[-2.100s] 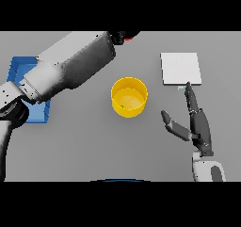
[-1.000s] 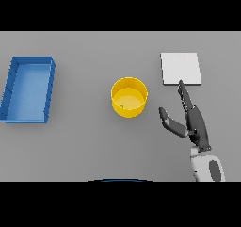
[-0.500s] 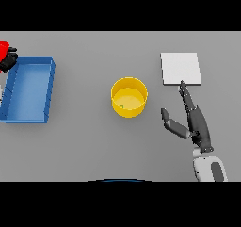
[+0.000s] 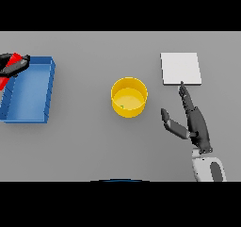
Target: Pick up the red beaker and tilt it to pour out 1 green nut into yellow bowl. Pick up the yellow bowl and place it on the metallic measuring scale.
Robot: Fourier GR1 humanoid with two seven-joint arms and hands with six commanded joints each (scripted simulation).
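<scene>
- Far left edge: left hand (image 4: 13, 64), dark fingers curled round red beaker (image 4: 10, 67), gripping it (only part of hand and beaker in view, rest cut off by the frame).
- Beaker held over the far-left corner of blue tray (image 4: 47, 87), at its rim; whether touching the rim, cannot tell.
- Blue tray: rectangular, walled, flat on grey table (image 4: 84, 146), well left of everything else.
- Centre: yellow bowl (image 4: 129, 90), upright on the table, apart from tray and scale.
- Inside the bowl: small green nut (image 4: 122, 106) on the floor, near the left-front wall (tiny, shape not readable).
- Right of the bowl, further back: metallic measuring scale (image 4: 180, 68), pale square plate, lying flat on the table, nothing on it.
- Right, nearer: right hand (image 4: 195, 122), palm side-on, fingers (image 4: 184, 95) straight and pointing away toward the scale, thumb spread out toward the bowl, holding nothing.
- Longest fingertip just at the scale's near edge (contact or gap, cannot tell).
- Right hand well clear of the bowl, table showing between thumb and bowl wall.
- White and grey forearm entering from the lower right edge.
</scene>
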